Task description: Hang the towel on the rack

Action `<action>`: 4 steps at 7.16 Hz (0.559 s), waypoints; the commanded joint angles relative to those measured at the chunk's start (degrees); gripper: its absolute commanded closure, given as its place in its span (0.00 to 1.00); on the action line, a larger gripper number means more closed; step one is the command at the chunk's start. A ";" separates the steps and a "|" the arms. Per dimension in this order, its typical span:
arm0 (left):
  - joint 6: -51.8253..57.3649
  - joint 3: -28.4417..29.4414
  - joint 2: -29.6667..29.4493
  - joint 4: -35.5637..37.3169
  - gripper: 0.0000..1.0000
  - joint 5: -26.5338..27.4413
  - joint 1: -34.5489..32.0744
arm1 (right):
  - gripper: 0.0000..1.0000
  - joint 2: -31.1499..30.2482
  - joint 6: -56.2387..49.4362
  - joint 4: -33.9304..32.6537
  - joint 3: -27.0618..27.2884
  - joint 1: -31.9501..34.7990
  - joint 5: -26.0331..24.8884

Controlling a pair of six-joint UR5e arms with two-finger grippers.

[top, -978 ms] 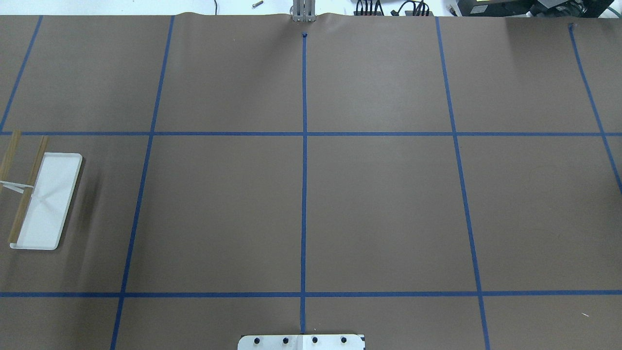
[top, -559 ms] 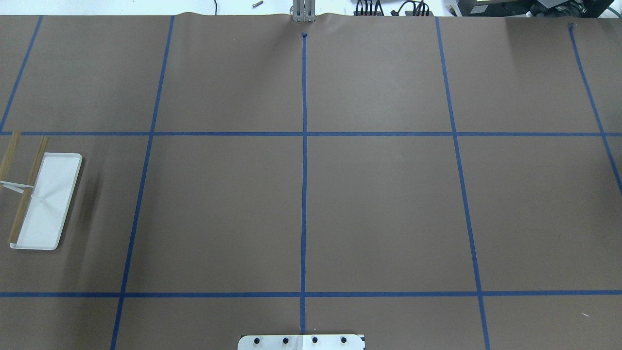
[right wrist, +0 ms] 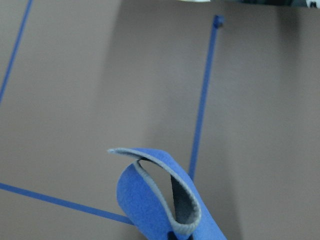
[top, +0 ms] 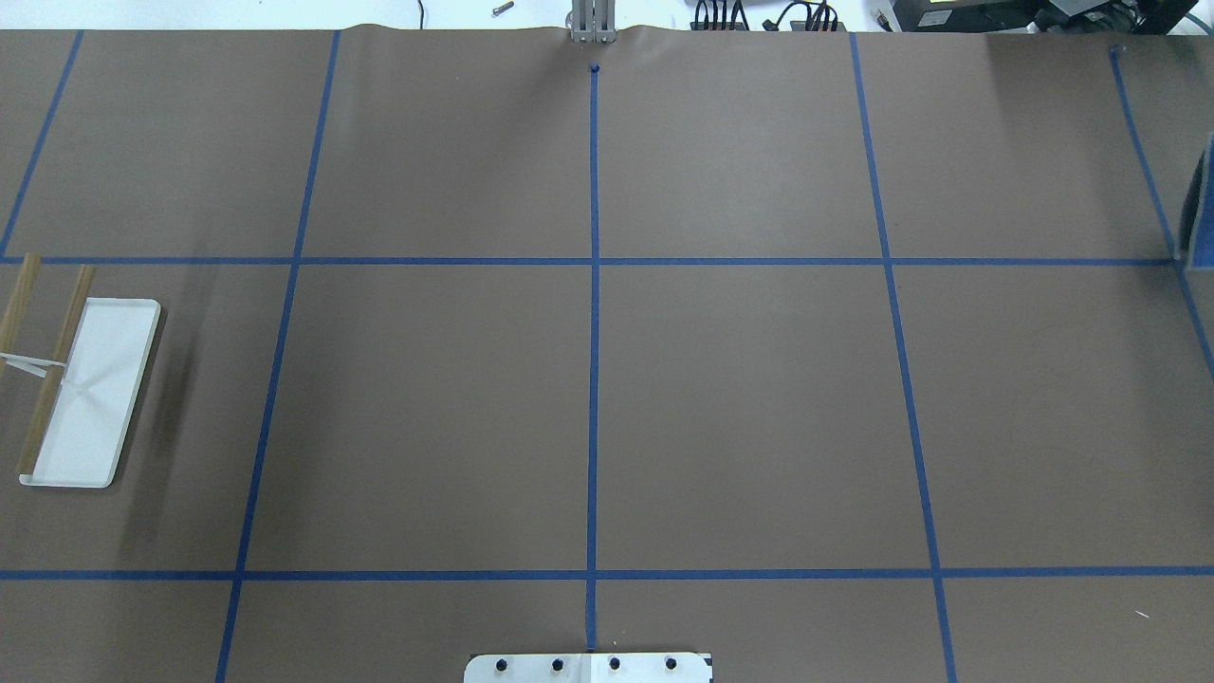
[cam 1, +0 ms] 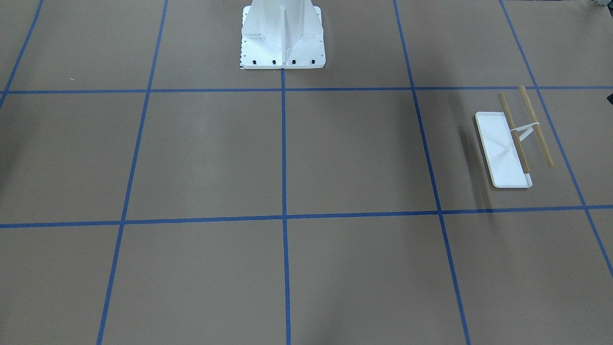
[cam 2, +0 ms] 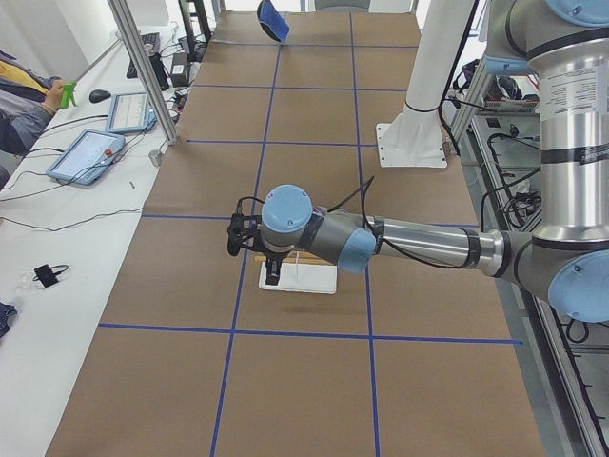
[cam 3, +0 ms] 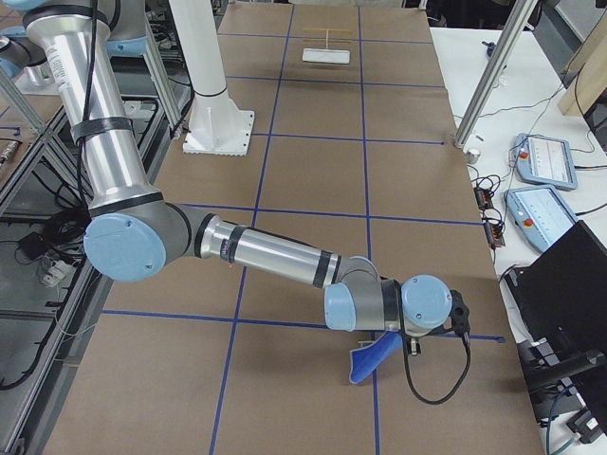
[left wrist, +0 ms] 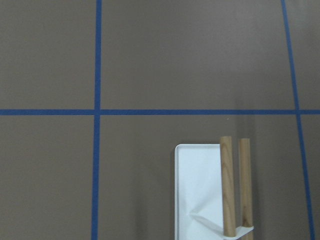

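At the robot's left end of the table you'll see the rack (top: pixel 104 398). Its long axis runs away from the robot, slightly slanted, and the wooden bars (cam 1: pixel 511 129) lie parallel to the tray. Well apart, at the right end, the towel (cam 3: pixel 375 358) curls beneath the right gripper (cam 3: pixel 413 343). The left gripper (cam 2: pixel 273 274) hovers over the rack. The left's jaws stand wide open, the right's shut.

Brown gridded table (top: pixel 740 408), rack (top: pixel 100 398) atop.

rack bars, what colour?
The bars are tan wood; the left wrist view shows them best.
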 commanded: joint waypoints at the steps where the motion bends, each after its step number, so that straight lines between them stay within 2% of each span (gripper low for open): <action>1: -5.73 0.31 -7.53 -0.68 0.02 -2.54 0.98 | 1.00 -0.05 2.61 -0.26 12.20 -5.58 0.23; 4: -35.33 1.28 -18.52 -0.87 0.02 -2.55 7.03 | 1.00 2.57 21.80 -0.17 27.41 -15.87 -1.61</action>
